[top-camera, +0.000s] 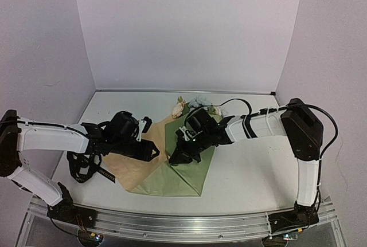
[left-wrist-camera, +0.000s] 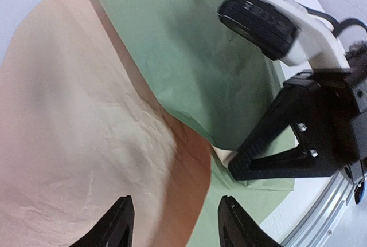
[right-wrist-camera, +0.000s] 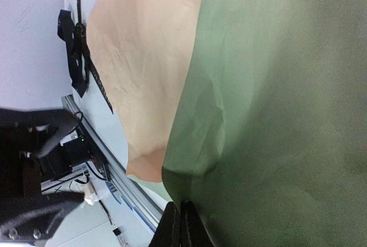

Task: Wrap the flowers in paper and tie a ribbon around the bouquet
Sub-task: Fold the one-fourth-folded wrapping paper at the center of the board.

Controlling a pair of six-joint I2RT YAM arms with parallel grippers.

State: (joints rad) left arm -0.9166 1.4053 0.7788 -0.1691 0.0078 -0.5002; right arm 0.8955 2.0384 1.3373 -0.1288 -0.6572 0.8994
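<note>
The paper (top-camera: pixel 186 175) lies mid-table, sage green on the right, with a tan-peach flap (top-camera: pixel 129 167) turned up on the left. Cream and pale blue flowers (top-camera: pixel 194 106) poke out at its far end. My right gripper (top-camera: pixel 174 158) is shut on a raised green paper (right-wrist-camera: pixel 269 98) edge, which runs between its fingers (right-wrist-camera: pixel 172 230). My left gripper (left-wrist-camera: pixel 175 221) is open just above the tan-peach flap (left-wrist-camera: pixel 86 144), its fingertips (left-wrist-camera: pixel 121 224) holding nothing. It faces the right gripper (left-wrist-camera: pixel 243 169) closely. The black ribbon (top-camera: pixel 86 167) lies bunched on the table to the left.
The white table (top-camera: pixel 258 167) ends in a metal rail (top-camera: pixel 172 224) at the near edge. Pale walls close in the back and sides. The ribbon (right-wrist-camera: pixel 80 63) sits under my left forearm, beside the tan flap.
</note>
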